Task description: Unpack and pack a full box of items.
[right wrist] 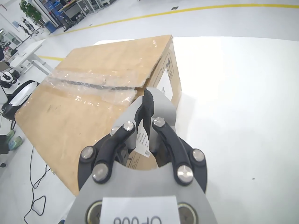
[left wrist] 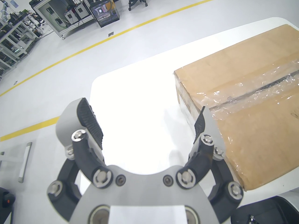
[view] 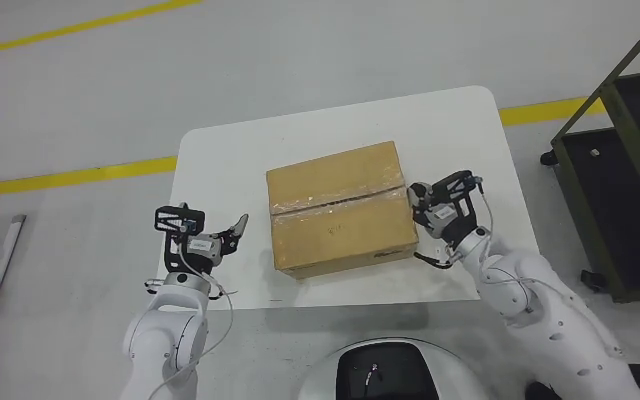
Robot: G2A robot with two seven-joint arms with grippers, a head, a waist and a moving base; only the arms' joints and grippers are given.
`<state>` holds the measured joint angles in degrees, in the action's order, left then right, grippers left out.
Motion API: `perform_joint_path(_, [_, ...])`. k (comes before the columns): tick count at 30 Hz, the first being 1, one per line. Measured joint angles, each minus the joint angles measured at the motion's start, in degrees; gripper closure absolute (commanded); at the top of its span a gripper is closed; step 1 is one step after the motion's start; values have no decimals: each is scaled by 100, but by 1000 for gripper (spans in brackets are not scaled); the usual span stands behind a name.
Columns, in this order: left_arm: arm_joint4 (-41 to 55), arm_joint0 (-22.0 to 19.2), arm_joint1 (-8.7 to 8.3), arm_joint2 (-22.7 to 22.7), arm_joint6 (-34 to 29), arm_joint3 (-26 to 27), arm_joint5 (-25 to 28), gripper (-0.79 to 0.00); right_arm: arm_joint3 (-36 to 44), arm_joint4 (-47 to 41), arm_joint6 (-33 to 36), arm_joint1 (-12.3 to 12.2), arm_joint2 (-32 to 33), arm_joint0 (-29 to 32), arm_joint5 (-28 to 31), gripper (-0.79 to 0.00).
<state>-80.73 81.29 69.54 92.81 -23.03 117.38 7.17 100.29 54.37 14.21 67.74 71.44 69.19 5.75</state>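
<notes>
A closed cardboard box [view: 340,205] lies in the middle of the white table [view: 450,120], its top seam covered with clear tape [left wrist: 257,87]. My left gripper [view: 208,225] hovers open over bare table beside one end of the box [left wrist: 245,117], with nothing between its fingers [left wrist: 90,120]. My right gripper [view: 416,193] is shut at the opposite end, its tips [right wrist: 147,99] against the box [right wrist: 88,71] where the seam ends. The far flap's corner [right wrist: 144,83] is slightly lifted and torn there. Whether the fingers pinch anything is hidden.
A dark green metal cart [view: 600,180] stands off the table's right side. Bare table surface [right wrist: 233,82] stretches beyond the right gripper and also around the left one [left wrist: 130,99]. Yellow floor lines [view: 90,175] run past the table.
</notes>
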Motion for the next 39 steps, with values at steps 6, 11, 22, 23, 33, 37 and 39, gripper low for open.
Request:
perform_joint_path(6, [94,63,29,-125,1151,-118,-92,-785,803,331,138,-81,584,165,-15,0])
perform_joint_path(11, [108,242,40,-260,1955,-294,54,-785,1464,671,384,-160,1014,482,316,0])
perform_joint_path(22, [-139,403,36,-378,1744,-168,94,-784,1953,830,532,-192,1216,960,407,-92])
perform_joint_path(23, [-137,403,37,-378,1753,-169,94,-785,1952,830,532,-192,1216,959,408,-132])
perform_joint_path(33, [-135,402,37,-375,1762,-170,94,-784,1951,831,532,-192,1215,957,408,-688])
perform_joint_path(37, [-135,402,37,-375,1762,-170,94,-785,1951,831,532,-192,1215,957,408,-774])
perform_joint_path(39, [-135,402,37,-375,1762,-170,94,-785,1951,831,532,-192,1215,957,408,-784])
